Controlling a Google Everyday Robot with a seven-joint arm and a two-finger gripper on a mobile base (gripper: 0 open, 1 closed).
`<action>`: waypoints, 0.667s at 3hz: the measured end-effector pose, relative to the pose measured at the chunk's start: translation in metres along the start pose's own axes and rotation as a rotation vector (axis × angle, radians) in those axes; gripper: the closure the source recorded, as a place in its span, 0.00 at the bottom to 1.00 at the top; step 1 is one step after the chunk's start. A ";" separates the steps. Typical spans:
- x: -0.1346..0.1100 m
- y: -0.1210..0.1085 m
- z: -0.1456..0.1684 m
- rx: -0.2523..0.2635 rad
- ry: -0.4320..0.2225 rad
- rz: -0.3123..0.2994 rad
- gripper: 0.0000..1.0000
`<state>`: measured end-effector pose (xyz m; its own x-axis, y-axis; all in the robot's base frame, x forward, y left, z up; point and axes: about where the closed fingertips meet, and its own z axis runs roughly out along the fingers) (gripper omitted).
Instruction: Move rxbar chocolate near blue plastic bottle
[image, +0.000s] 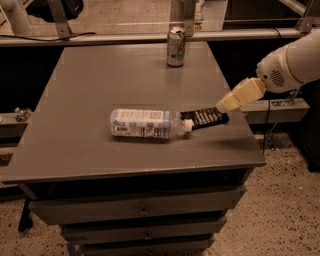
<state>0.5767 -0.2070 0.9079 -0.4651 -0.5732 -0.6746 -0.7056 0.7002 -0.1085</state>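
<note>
Rxbar (205, 118) flat on the tabletop (90, 80), its left end at the bottle's cap, gripper (223, 106) over its right end
The bottle (145, 123) lies on its side mid-tabletop with the cap pointing right, and the bar sits right against that cap, so the placement looks as good as made; the gripper hangs at the right edge with its tip just above the bar's outer end, and whether it is open or closed, or touching the wrapper at all, I cannot tell. To finish well, any let-go should be full before the arm lifts, and the lift should go up and away to the right, not sideways, since a drag could pull the light wrapper off the near edge or nudge the bottle into rolling; the can (175, 46) at the back is well apart and no concern
</note>
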 end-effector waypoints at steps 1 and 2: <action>-0.004 -0.001 -0.003 0.003 -0.008 -0.003 0.00; -0.012 0.002 0.002 0.001 -0.001 -0.082 0.00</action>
<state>0.5820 -0.1983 0.9145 -0.4049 -0.6283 -0.6643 -0.7409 0.6512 -0.1644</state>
